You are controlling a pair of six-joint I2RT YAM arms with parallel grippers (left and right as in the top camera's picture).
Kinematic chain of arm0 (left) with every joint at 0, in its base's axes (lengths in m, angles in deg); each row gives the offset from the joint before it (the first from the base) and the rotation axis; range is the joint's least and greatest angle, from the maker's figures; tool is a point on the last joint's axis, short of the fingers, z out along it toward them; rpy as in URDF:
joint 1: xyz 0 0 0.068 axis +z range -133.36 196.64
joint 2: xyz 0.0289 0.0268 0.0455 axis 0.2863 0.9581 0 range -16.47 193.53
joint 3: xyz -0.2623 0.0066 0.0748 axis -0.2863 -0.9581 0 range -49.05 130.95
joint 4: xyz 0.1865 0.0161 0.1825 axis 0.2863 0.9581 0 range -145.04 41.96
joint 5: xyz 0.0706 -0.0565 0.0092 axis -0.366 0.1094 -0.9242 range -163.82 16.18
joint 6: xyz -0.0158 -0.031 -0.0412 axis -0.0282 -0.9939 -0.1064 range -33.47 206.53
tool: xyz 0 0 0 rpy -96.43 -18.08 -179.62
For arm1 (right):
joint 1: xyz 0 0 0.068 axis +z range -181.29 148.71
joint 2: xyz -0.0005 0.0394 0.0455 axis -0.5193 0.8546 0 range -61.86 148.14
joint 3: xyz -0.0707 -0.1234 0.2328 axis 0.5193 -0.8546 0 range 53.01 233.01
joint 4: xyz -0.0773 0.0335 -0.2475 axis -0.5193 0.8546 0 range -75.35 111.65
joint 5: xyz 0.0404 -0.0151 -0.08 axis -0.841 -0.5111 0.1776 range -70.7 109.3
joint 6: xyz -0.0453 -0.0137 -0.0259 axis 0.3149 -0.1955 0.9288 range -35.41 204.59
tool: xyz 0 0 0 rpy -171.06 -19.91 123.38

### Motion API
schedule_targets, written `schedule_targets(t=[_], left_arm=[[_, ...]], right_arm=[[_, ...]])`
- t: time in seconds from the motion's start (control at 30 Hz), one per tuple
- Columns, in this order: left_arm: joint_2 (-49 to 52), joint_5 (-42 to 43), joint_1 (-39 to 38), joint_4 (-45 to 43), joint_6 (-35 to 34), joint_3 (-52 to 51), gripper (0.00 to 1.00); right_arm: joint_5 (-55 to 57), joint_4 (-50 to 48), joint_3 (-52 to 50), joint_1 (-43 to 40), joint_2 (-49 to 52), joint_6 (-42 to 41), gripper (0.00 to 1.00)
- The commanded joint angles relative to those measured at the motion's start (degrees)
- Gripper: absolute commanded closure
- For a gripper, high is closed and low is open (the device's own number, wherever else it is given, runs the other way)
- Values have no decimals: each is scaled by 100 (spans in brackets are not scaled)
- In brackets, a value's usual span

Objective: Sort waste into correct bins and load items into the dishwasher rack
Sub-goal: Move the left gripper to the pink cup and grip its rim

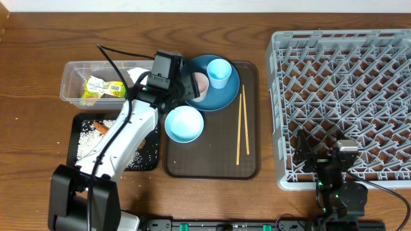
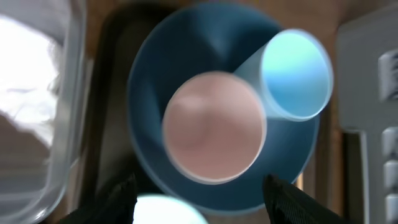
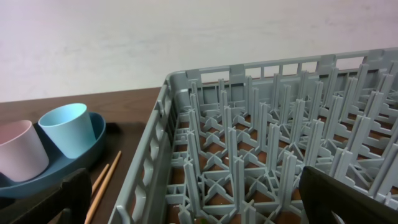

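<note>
My left gripper (image 1: 191, 87) hovers open over the blue plate (image 1: 225, 96), just short of the pink cup (image 2: 214, 127); nothing is between its fingers (image 2: 118, 199). The light-blue cup (image 1: 219, 72) stands on the plate beside the pink one. The pale bowl (image 1: 184, 124) and the chopsticks (image 1: 243, 125) lie on the brown tray. The wrapper (image 1: 103, 88) and napkin (image 1: 138, 77) are in the clear tub (image 1: 72, 80). Rice (image 1: 87, 138) and the carrot (image 1: 101, 127) lie in the black tray (image 1: 72, 154). My right gripper (image 3: 208, 205) is open over the near-left corner of the grey rack (image 1: 347, 96).
The dark brown serving tray (image 1: 212, 163) sits between the two bins and the rack. The left arm stretches across the black tray. Bare wooden table runs along the front and the far edge.
</note>
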State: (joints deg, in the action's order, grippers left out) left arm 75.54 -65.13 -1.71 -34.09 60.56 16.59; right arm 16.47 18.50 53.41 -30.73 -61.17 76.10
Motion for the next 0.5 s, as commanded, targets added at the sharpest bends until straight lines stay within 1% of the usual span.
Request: schedule_targets(t=[0.0,0.1,0.47], left_arm=[[216,33,-33,-258,-98,103,35],[328,31,-39,-396,-116,103,34],[782,-55,-39,-455,-116,101,34]], right_arm=[[0,20,-11,-17,-31,42,1],[0,20,-9,-17,-31,42,1],[0,20,-11,-17,-31,42,1]])
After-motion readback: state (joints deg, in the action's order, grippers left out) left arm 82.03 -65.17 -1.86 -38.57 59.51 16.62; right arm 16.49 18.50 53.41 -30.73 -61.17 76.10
